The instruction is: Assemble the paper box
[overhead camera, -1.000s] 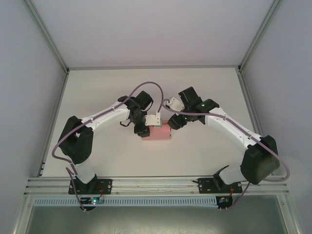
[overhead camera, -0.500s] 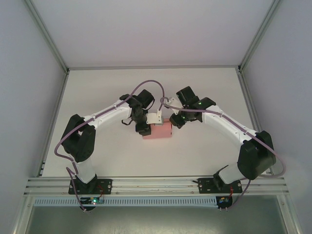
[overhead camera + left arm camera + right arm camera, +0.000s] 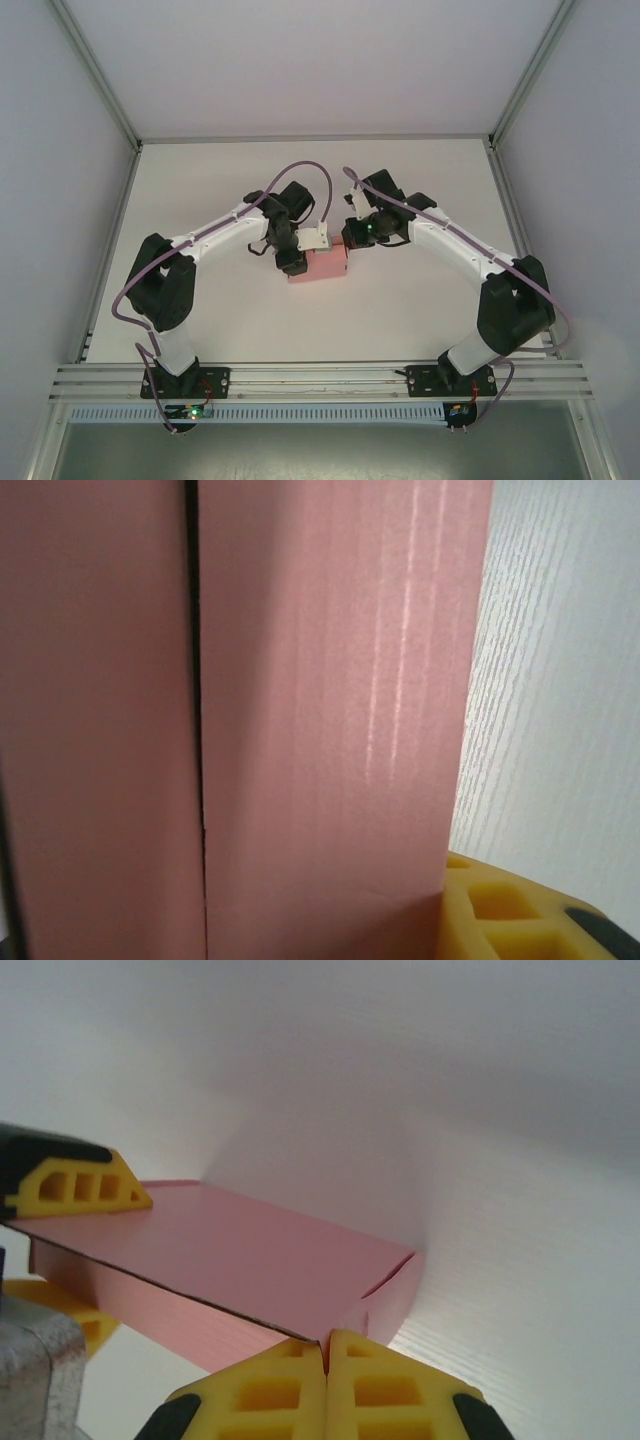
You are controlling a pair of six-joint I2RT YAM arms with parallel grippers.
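- Surface (image 3: 220,180): one white surface, seen from the top external view, walled on three sides by pale panels. It carries the work near its centre.
- Arms: two, one left arm (image 3: 215,235) and one right arm (image 3: 460,250), each reaching inward from the near edge so that their wrists meet over the middle of the surface.
- Cables: two purple cables, one looping above the left wrist (image 3: 305,175) and one trailing along the right arm (image 3: 560,310).
- Paper box (image 3: 322,266): one pink, folded rectangular box, lying between the two wrists near the centre of the surface. Whether its underside touches the surface cannot be told. In the left wrist view a single dark seam runs lengthwise between two of its panels.
- Left tool (image 3: 292,264): one, clamped on the left end of the paper box. In the right wrist view one of its yellow fingers (image 3: 75,1185) lies on the top face and the other shows below the same end.
- Right tool (image 3: 325,1375): one, with its two yellow fingertips pressed together and a thin pink edge of the box visible between them. They are at the box's near corner.
- Yellow finger pads: four counted in the right wrist view, two per tool.
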